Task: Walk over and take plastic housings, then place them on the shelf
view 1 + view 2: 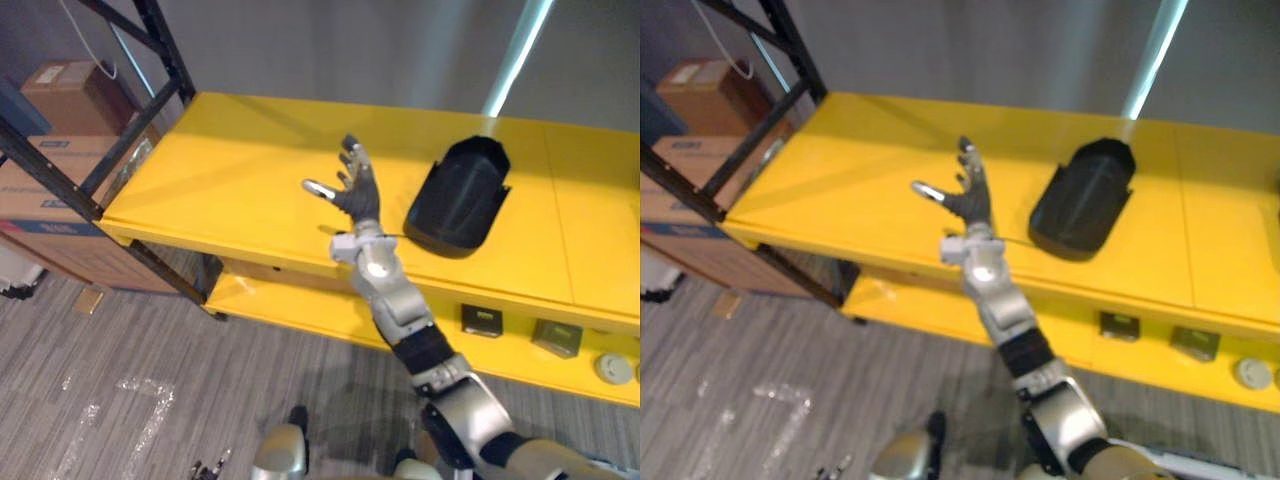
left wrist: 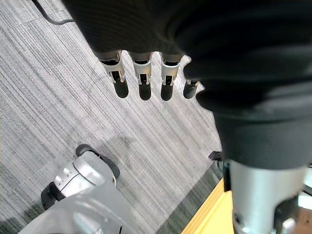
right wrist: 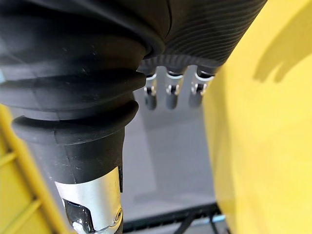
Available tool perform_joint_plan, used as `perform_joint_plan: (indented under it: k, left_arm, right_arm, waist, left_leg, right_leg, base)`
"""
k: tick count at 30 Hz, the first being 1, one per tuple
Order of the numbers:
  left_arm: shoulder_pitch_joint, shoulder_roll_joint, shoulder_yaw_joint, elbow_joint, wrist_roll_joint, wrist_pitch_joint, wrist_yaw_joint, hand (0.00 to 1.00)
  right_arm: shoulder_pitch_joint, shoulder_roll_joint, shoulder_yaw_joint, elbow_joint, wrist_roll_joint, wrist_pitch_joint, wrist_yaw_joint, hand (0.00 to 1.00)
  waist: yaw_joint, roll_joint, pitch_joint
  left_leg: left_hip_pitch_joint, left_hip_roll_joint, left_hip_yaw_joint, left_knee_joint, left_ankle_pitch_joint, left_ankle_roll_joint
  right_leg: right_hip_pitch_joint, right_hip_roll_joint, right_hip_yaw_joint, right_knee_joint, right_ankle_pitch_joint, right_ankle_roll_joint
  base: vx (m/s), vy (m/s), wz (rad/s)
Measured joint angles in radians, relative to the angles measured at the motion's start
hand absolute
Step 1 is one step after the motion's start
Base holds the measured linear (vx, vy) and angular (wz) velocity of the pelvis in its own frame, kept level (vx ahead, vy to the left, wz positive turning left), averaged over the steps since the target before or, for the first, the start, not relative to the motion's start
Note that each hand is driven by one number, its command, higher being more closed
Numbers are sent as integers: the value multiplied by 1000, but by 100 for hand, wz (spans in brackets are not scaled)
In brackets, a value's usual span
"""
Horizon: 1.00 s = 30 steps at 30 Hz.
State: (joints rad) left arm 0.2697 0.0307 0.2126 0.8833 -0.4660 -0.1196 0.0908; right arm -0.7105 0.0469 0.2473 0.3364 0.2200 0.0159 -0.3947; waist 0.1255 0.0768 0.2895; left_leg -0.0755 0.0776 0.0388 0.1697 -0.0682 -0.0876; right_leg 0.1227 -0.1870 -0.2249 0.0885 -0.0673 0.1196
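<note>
- While the right hand point(image 1: 355, 192) hung over the yellow shelf point(image 1: 230, 170), its fingers were spread apart.
- The black plastic housing point(image 1: 460, 198) lay just right of it.
- The left hand point(image 2: 141, 80) hung loose over the floor point(image 2: 58, 107).

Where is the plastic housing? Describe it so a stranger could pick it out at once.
Find the long yellow shelf; on its top level, just right of the robot's open right hand, lies the plastic housing. It is a big black scoop-shaped shell, far larger than the small boxes on the level below.
</note>
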Motion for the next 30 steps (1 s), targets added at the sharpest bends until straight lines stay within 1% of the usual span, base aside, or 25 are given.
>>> perform_joint_plan:
  k: [3, 6, 8, 13, 19, 24, 30]
  left_arm:
    - [-2, 0, -1, 0, 0, 2, 0, 0]
    - [-5, 1, -22, 0, 0, 19, -7, 0]
    - [-9, -1, -44, 0, 3, 30, -19, 0]
    - [-11, 1, -73, 0, 2, 34, -26, 0]
    - [-17, 1, -101, 0, 3, 35, -34, 0]
    - [-17, 0, -120, 1, 4, 35, -36, 0]
    - [-16, 1, -130, 1, 4, 35, -52, 0]
  right_arm:
    - [-2, 0, -16, 7, 0, 14, -6, 0]
    - [-5, -2, -51, 11, -1, 50, -53, 0]
    - [-11, -5, -92, 47, -2, 75, -92, 0]
    - [-11, -27, -139, 73, -2, 79, -129, 0]
    - [-11, -43, -159, 73, -2, 79, -132, 0]
    - [-11, -63, -208, 78, 2, 91, -129, 0]
    - [-9, -99, -258, 116, 3, 92, -107, 0]
  waist:
    - [0, 5, 3]
    - [-1, 10, 5]
    - [-1, 16, 8]
    - [-4, 26, 14]
    - [-6, 39, 20]
    - [-7, 41, 21]
    - [-25, 41, 21]
  left_leg:
    - [0, 0, 0, -2, 0, 0]
    - [0, -1, -1, -5, 3, -5]
    - [1, -3, -1, -6, 3, -5]
    - [3, -5, -1, -8, 4, -5]
    - [7, -6, -3, -9, 6, -8]
    - [23, -10, -1, -32, 21, -12]
    - [41, -16, 3, -61, 39, -10]
  right_leg:
    - [0, 0, 0, 0, -1, -1]
    - [-1, 0, 0, 0, -2, -3]
    - [-1, -2, 0, 0, -2, -3]
    - [-2, -5, 0, 6, -10, 0]
    - [-5, -7, 0, 26, -28, 0]
    - [-13, -13, 0, 46, -40, 3]
    - [-17, -22, 2, 58, -43, 5]
  base:
    - [0, 0, 0]
    - [0, 0, 0]
    - [0, 0, 0]
    - [0, 0, 0]
    - [-1, -2, 1]
    - [0, 0, 0]
    - [-5, 1, -1]
